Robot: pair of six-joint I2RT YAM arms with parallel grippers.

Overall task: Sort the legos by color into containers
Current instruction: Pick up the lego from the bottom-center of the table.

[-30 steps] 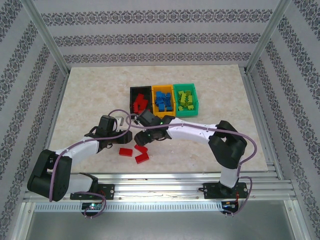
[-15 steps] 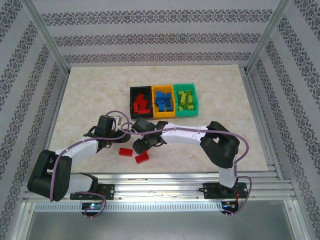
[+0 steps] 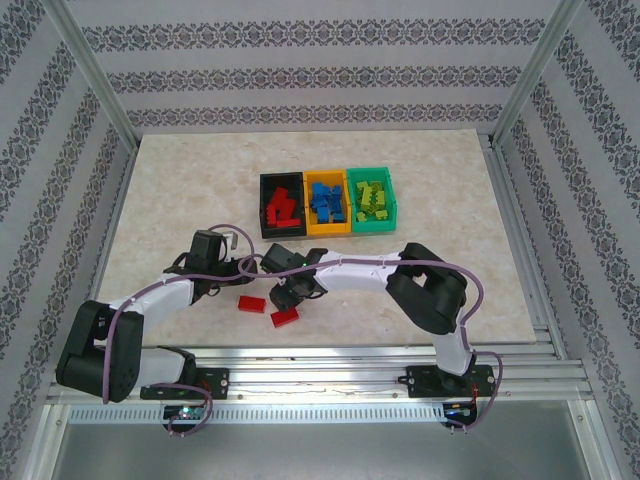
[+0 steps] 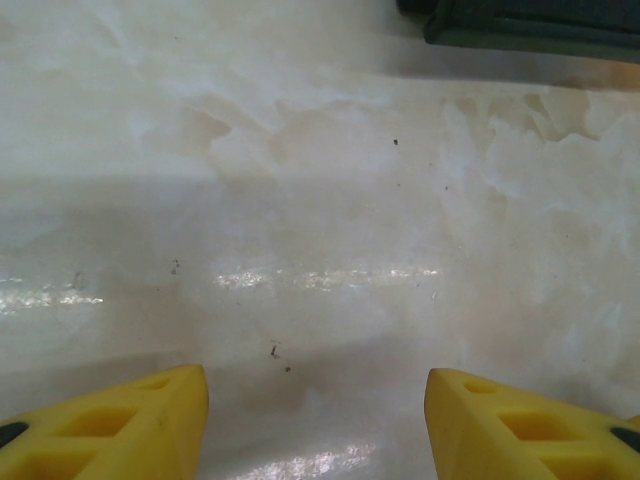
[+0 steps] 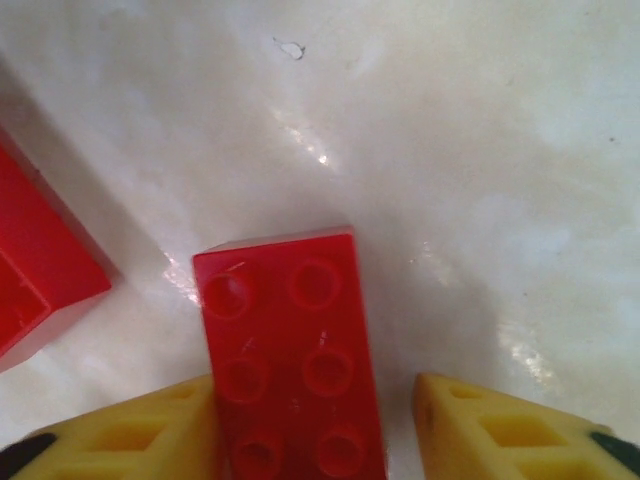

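- Nearest me: two loose small red studded plastic bricks (image 3: 285,318) (image 3: 250,303) lie apart on the pale marble-look tabletop (image 3: 450,200), near its front edge.
- R gripper (image 5: 312,385) is down over a third red brick (image 5: 290,340). Its yellow fingers are apart, straddling the brick; one finger touches its long side, the other has a gap. Not clamped yet.
- Risk: w/ one-sided contact, closing could shove or twist the brick so it squirts out, or nudges the neighbour red brick (image 5: 40,270) just beside it.
- L gripper (image 4: 315,385): fingers apart, nothing btwn, low over bare tabletop. It sits near the R arm, so a clash is poss.
- Far: black plastic bin (image 3: 263,205) w/ reds, orange-yellow bin (image 3: 328,232) w/ blues, green bin (image 3: 372,228) w/ yellow-greens, side by side. A weak pinch could drop the brick en route to the black bin.
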